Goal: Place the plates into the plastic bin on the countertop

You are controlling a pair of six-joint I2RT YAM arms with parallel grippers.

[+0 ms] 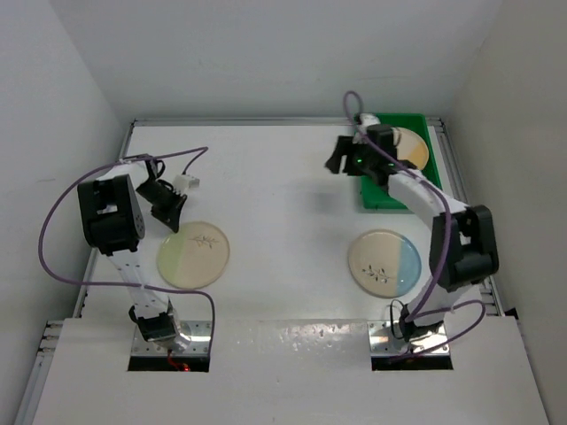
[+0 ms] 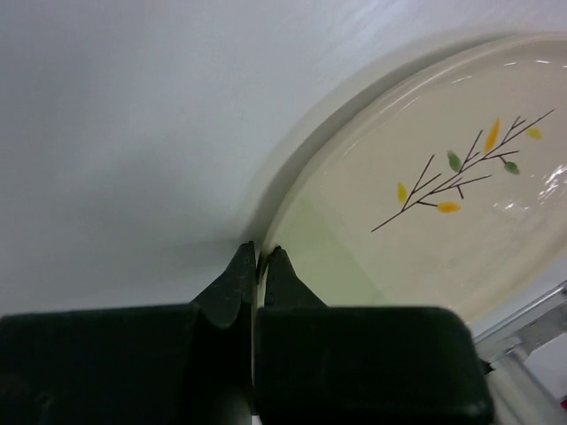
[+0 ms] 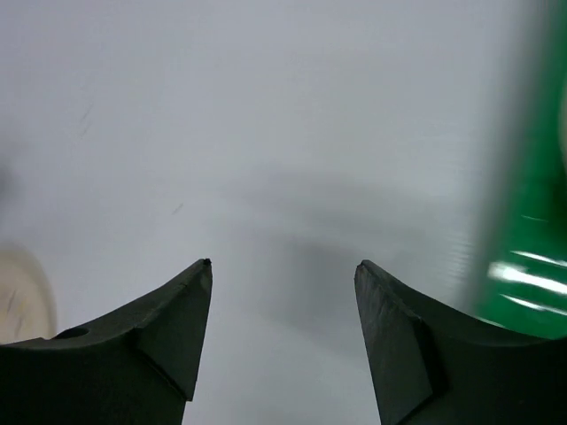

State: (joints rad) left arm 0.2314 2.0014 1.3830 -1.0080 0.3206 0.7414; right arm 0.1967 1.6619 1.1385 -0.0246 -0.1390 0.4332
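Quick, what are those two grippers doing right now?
Left gripper: closed on the rim of the green-segment plate.
Right gripper: open, holding nothing.

Lit brightly and evenly from above; soft grey shadows on the white countertop (image 1: 292, 177). Glints on the plate (image 2: 443, 195) at its right edge. Right wrist view smeared with motion blur, plastic bin (image 3: 523, 221) a green streak

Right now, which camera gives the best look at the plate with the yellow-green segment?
The top external view: the whole yellow-green plate lies in sight. The left wrist view shows only part, close up, its rim pinched by the left gripper. The right wrist view gives only a blurred cream edge, which plate I cannot tell.
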